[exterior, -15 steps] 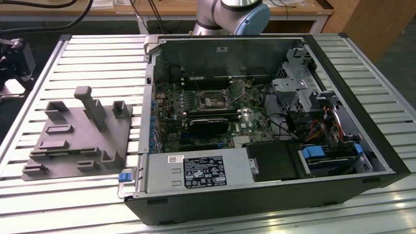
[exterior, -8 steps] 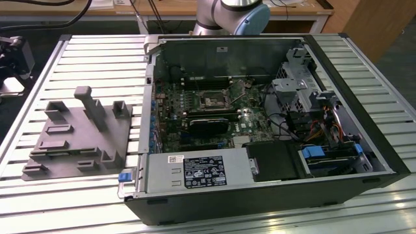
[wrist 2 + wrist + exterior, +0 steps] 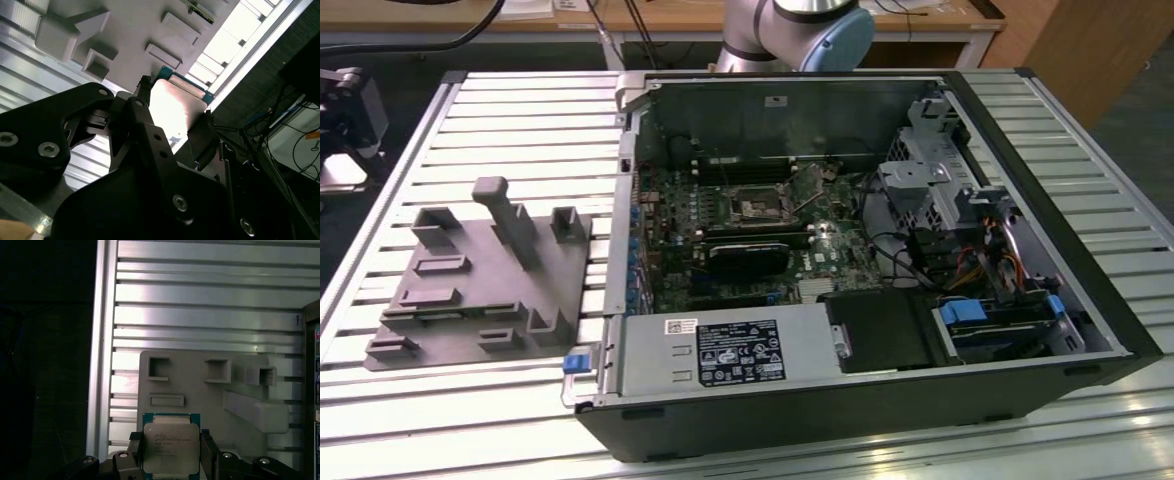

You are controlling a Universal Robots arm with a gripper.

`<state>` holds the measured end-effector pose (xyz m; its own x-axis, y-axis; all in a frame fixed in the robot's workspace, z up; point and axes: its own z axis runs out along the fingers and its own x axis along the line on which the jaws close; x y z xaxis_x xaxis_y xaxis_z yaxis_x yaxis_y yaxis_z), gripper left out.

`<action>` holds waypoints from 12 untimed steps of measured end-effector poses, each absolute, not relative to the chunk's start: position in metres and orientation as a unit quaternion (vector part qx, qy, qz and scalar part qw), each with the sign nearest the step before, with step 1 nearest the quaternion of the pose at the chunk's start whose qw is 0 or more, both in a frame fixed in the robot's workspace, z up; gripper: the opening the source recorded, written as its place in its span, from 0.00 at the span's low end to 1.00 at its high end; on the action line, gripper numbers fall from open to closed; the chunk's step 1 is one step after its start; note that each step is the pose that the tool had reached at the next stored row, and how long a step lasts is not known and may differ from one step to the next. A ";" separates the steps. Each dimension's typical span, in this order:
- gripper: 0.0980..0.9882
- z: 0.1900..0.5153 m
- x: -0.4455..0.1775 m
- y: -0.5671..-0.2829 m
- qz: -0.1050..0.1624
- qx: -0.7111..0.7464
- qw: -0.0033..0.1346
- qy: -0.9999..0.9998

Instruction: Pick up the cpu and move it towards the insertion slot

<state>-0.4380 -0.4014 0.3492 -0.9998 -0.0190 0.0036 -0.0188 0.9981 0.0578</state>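
Black jaws clamp 2 sides of the small square silvery-grey cpu (image 3: 171, 447), over the grey plastic fixture (image 3: 200, 390) by the edge of the slatted metal table (image 3: 200, 315). The square metal-framed insertion slot (image 3: 758, 207) sits inside the open black computer case (image 3: 854, 420).

The gripper (image 3: 171, 456) clasped the cpu (image 3: 171, 442) by two opposite edges, silvery top facing the camera; beyond lay the grey fixture (image 3: 200, 390) on the slatted table (image 3: 200, 315).
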 end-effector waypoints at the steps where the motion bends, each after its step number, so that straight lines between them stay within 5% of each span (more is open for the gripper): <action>1: 0.50 0.350 -0.438 -0.401 -0.029 0.009 0.002 -1.000; 12: 0.50 0.364 -0.438 -0.399 -0.029 0.009 0.002 -1.000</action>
